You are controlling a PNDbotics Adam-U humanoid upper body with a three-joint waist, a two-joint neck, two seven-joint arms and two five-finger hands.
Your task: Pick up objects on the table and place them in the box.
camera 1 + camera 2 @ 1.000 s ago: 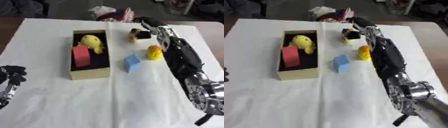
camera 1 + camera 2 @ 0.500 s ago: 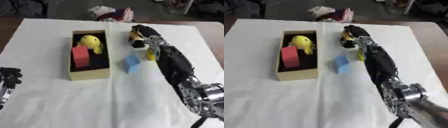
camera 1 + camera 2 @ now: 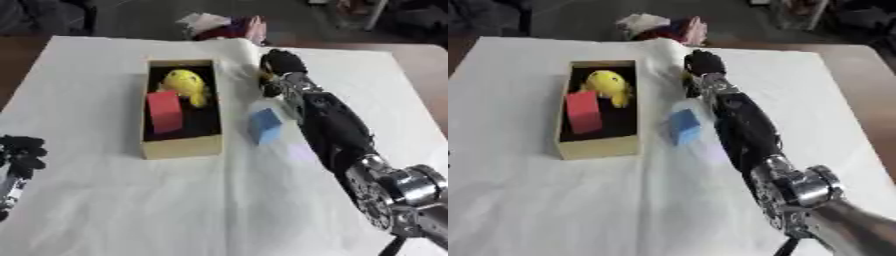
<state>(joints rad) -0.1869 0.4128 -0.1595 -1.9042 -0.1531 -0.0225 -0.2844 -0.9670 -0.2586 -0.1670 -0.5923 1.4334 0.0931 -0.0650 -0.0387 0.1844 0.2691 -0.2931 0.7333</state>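
One box (image 3: 179, 146), one red block (image 3: 164, 110), one yellow toy (image 3: 185, 84), one blue block (image 3: 265, 125).

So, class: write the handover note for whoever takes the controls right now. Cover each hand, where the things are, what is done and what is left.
Right hand: reached out past the box's far right corner, over a small yellow and black thing; whether its fingers have closed on it cannot be seen.
Left hand: idle at the lower left edge, fingers open, holding nothing.
Done: yellow toy and red block lie in the box.
Left: blue block sits on the white cloth right of the box, beside the right arm; the small thing under the right hand is also outside the box.
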